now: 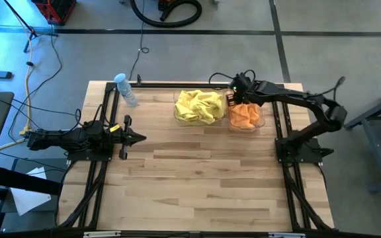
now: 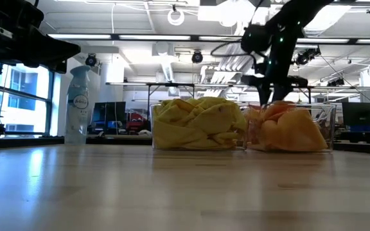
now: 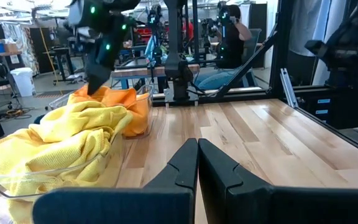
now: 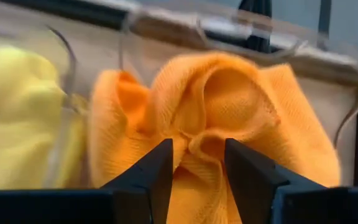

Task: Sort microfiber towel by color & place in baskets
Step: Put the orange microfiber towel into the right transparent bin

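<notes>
Wooden counter (image 1: 204,172) | orange towels (image 1: 245,116) in right basket (image 1: 262,120), yellow towels (image 1: 199,106) left basket (image 1: 177,114), sorted | right jaws (image 4: 197,165) parted, over orange cloth | left jaws (image 3: 197,163) clenched, empty, parked counter's left edge.

The only lettering shows in the low view, on the spray bottle (image 2: 79,106) standing on the worktop (image 2: 185,192): a dark oval brand badge on its label, whose letters are too small to make out with certainty. No other text, number or sign can be read in any view.
</notes>
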`<state>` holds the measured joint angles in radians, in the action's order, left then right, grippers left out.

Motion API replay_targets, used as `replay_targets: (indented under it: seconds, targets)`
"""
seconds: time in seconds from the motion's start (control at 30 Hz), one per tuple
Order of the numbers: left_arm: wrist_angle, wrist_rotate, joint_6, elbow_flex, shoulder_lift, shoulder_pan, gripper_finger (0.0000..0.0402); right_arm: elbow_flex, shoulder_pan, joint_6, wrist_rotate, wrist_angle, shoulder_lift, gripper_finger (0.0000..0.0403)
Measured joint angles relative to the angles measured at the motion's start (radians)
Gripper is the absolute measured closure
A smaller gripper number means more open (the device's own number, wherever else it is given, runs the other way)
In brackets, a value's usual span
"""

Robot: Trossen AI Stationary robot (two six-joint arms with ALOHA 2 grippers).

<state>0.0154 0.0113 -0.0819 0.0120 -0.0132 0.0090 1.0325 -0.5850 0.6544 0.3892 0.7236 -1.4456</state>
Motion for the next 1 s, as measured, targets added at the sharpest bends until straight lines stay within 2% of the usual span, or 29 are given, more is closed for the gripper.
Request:
replay_targets:
  seconds: [0.3,0.53,0.77,1.0]
  targets:
    - [0.0,0.0,0.0,0.0,0.0,0.0,0.0401,0.0,-0.076,0.023,-0.031,0.009,-0.185,0.0284]
    - [0.0,0.0,0.0,0.0,0.0,0.0,0.0402,0.002,-0.117,0.022,-0.063,0.001,-0.259,0.0285]
    - [0.0,0.0,0.0,0.0,0.0,0.0,0.0401,0.0,-0.117,0.007,-0.062,0.008,-0.211,0.0285]
    - [0.0,0.0,0.0,0.0,0.0,0.0,0.0401,0.0,-0.095,0.019,-0.073,0.061,-0.06,0.0285]
